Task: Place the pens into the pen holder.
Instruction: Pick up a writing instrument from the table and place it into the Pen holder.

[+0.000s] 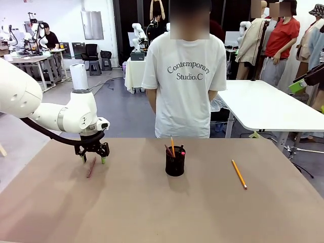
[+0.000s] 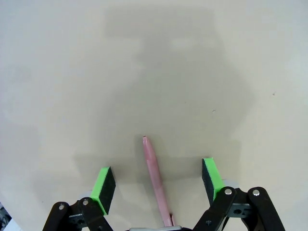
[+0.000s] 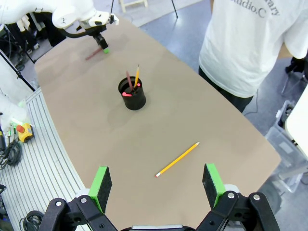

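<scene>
left of the front frame: left gripper [image 1: 92, 161] low over the table [image 1: 152, 212], tips down, jaws wide apart and astride a reddish-brown pen [image 1: 91, 167], nothing gripped. lower middle of the left wrist view: same pen lying flat between the green pads [image 2: 103, 188], a clear gap on each side, touching neither.

centre of the front frame: black mesh holder [image 1: 175, 166], upright, well apart from that gripper, with an orange pencil [image 1: 172, 146], a reddish stick [image 1: 168, 150] and a pink-tipped pen [image 1: 181, 152] standing in it. right of the holder, well apart: yellow pencil [image 1: 239, 173] flat on the table.

bottom of the right wrist view: right gripper [image 3: 157, 185] high above the table, jaws wide open, empty. top centre of the front frame: person [image 1: 183, 76] standing at the far edge.
</scene>
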